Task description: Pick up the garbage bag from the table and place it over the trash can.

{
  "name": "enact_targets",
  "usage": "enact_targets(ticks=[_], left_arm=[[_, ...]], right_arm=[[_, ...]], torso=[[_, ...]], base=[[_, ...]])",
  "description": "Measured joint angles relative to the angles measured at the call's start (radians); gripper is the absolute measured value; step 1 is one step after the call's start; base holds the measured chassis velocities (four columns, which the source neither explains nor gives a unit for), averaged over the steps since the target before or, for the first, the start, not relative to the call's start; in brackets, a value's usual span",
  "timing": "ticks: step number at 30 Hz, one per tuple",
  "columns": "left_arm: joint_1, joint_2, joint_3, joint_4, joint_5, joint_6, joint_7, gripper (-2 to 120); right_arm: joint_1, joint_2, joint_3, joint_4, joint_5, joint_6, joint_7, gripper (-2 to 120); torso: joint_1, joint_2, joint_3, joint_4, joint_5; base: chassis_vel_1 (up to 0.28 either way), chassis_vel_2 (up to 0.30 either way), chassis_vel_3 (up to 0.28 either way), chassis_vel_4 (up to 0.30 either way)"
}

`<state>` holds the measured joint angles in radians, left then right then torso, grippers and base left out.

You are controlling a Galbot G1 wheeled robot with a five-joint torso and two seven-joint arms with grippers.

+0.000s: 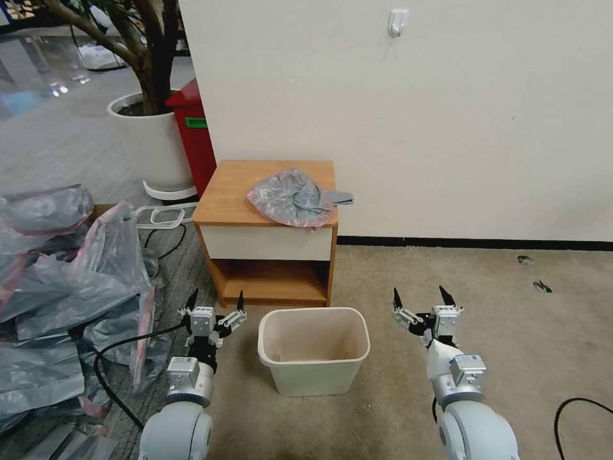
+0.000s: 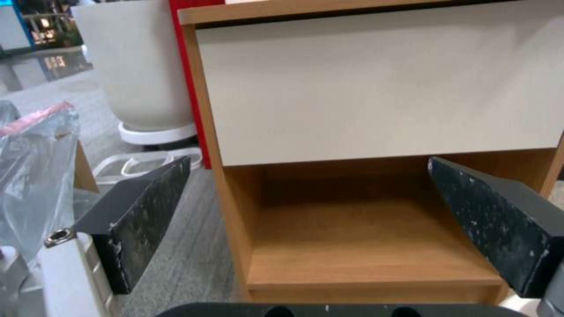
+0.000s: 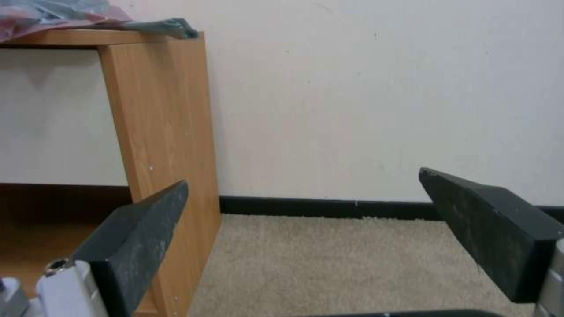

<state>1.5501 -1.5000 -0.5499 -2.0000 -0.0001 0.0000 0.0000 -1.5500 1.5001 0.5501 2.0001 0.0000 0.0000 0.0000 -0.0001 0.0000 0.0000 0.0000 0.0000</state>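
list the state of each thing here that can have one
garbage bag: crumpled on the table top, not held
table: drawer shut, lower shelf bare
trash can: upright on the carpet, unlined
left gripper: open, low, left of the can
right gripper: open, low, right of the can

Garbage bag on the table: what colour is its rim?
Pink-red, edging the grey translucent garbage bag; it shows best in the head view.

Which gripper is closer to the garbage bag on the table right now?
Left. The right gripper hangs open below and to the right of the garbage bag; the left gripper hangs open lower left, beside the trash can.
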Motion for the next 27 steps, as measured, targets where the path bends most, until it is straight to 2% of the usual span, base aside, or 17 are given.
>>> enact_targets(ticks=[27], left_arm=[[0.0,0.0,0.0,0.0,0.0,0.0,0.0,100]], right_arm=[[0.0,0.0,0.0,0.0,0.0,0.0,0.0,100]], torso=[[0.0,0.0,0.0,0.0,0.0]], base=[[0.0,0.0,0.0,0.0]])
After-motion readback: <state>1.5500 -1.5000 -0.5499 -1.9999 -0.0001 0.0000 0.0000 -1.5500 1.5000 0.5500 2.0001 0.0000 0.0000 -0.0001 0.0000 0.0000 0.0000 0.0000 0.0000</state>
